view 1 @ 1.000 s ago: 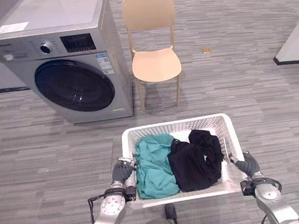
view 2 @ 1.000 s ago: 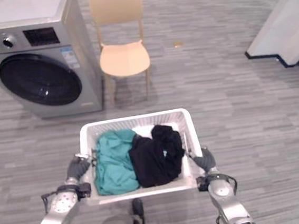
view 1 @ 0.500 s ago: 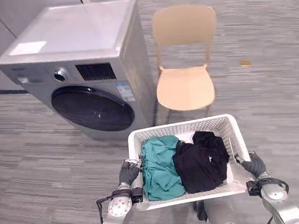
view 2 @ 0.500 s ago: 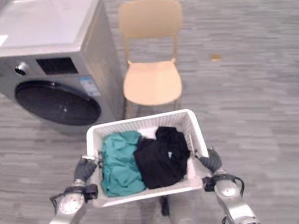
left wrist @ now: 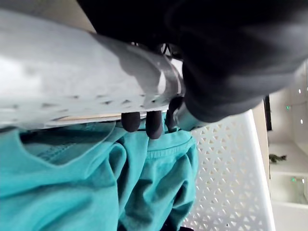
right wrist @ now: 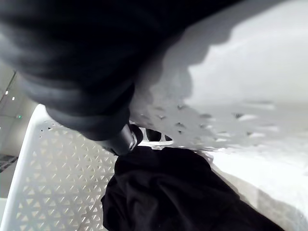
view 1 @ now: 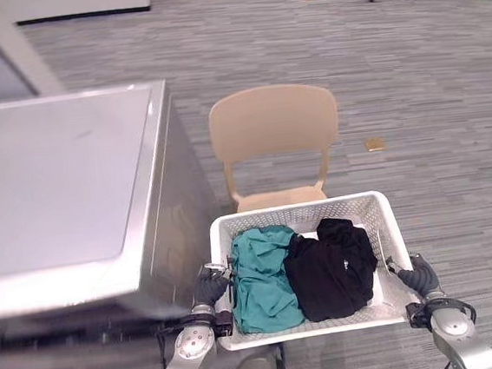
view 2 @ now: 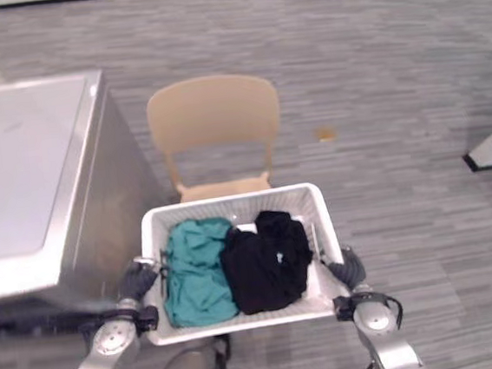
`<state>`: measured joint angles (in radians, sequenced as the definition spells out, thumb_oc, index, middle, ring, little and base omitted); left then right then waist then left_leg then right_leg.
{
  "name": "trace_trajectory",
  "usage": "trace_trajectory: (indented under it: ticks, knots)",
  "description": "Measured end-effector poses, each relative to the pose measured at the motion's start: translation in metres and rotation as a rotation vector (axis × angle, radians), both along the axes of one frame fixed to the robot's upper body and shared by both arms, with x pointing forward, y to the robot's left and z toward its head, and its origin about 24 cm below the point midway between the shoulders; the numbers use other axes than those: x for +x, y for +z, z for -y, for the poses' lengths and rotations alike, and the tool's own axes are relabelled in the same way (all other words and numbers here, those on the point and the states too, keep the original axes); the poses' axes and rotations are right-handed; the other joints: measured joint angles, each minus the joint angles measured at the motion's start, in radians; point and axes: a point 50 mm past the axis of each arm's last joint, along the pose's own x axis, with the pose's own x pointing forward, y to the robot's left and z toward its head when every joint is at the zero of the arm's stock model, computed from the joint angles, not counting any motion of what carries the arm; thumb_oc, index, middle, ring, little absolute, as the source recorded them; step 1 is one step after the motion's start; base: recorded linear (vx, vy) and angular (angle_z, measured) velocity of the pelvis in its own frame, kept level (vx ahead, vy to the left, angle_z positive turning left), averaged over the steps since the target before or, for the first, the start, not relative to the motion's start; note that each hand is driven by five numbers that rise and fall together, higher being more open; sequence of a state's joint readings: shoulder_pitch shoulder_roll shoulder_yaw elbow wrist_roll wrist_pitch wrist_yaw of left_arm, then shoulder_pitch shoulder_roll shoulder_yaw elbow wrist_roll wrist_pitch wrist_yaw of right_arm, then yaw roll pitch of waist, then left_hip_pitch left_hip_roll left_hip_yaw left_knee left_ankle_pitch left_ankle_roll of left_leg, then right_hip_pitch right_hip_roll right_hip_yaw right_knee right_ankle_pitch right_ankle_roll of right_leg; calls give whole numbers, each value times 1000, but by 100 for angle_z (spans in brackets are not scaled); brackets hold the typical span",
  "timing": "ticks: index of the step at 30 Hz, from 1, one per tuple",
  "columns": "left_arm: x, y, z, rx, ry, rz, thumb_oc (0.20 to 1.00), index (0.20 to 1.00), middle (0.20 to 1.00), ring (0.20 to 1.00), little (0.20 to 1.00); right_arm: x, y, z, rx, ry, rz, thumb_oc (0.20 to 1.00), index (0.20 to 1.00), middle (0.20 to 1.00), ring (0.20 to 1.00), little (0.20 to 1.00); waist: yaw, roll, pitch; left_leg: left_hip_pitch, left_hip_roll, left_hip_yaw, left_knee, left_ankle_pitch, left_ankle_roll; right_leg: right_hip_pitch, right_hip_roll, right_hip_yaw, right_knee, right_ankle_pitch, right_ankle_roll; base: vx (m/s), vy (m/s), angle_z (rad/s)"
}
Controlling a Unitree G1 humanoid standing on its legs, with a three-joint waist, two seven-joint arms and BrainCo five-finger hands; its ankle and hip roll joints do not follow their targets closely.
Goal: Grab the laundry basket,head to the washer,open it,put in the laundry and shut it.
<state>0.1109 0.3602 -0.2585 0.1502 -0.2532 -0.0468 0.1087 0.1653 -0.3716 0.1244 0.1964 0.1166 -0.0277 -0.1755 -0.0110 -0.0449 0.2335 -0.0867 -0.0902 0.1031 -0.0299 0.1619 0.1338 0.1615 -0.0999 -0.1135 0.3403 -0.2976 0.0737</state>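
Carrying step: left hand (view 1: 209, 286) and right hand (view 1: 419, 275) are gripping the side rims of the white laundry basket (view 1: 298, 215), holding teal and black laundry beside the washer (view 1: 65, 202); next, setting it down, opening the door.

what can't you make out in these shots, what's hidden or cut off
- Washer door and controls: the eye views look down on its top, and the front face is out of sight below its edge.
- Chair seat and legs: mostly hidden behind the basket.
- Bottom of the basket: covered by the teal garment and the black garment.
- Right hand fingers: its wrist view is mostly dark cover.
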Motion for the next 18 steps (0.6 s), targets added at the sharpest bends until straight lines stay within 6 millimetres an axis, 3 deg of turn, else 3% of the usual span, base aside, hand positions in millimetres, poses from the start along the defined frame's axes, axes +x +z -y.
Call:
trace_trajectory:
  ticks: [1,3,6,8,9,11,12,14,18]
  knots:
    - [6,3,-3,15,-3,11,200,200,200,200,200,3,1,-3,8,3,10,200,200,200,200,200,1,1,0,37,-10,6,-29,-8,-11,-120,-18,10,128,-7,2,96,-2,-25]
    - [10,4,-4,22,-1,19,200,200,200,200,200,7,3,-6,17,-1,23,200,200,200,200,200,0,4,3,64,-15,1,-32,-14,-20,-223,-24,11,176,-7,2,117,-62,-1]
    - [2,-3,8,-14,11,-1,200,200,200,200,200,10,2,3,-19,-13,13,200,200,200,200,200,13,17,3,131,-12,-5,-26,-71,-46,-294,-56,-23,28,21,15,87,-91,22]
    - [0,-4,9,-15,4,-4,200,200,200,200,200,9,2,5,-24,-15,7,200,200,200,200,200,2,14,2,146,-10,0,-25,-111,-21,-302,-60,-8,-10,62,21,72,-102,45]
    - [-6,-8,4,-9,24,-24,200,200,200,200,200,8,-3,2,-16,-9,-9,200,200,200,200,200,24,1,-7,162,-7,11,-23,-128,-36,-313,-60,5,-20,98,19,95,-131,0]
    - [-16,-14,-4,0,48,-57,200,200,200,200,200,5,-7,-5,-14,22,-29,200,200,200,200,200,46,-1,-31,178,-5,23,-23,-143,-57,-294,-59,-15,-34,107,17,104,-139,-25]
    - [-19,-16,-8,7,55,-67,200,200,200,200,200,4,-9,-8,-15,37,-38,200,200,200,200,200,46,-3,-42,182,-8,20,-23,-144,-59,-262,-59,-16,-83,145,13,73,-99,-5]
    - [-26,-21,-7,0,59,-93,200,200,200,200,200,-1,-19,-9,-18,40,-87,200,200,200,200,200,46,17,-53,213,11,17,-24,-143,-63,-163,-32,-43,-229,292,7,58,-96,15]
    - [-29,-23,-6,-6,56,-108,200,200,200,200,200,-2,-22,-8,-21,37,-103,200,200,200,200,200,46,28,-61,230,40,19,-22,-141,-72,-78,9,-61,-354,337,-22,17,-60,6]
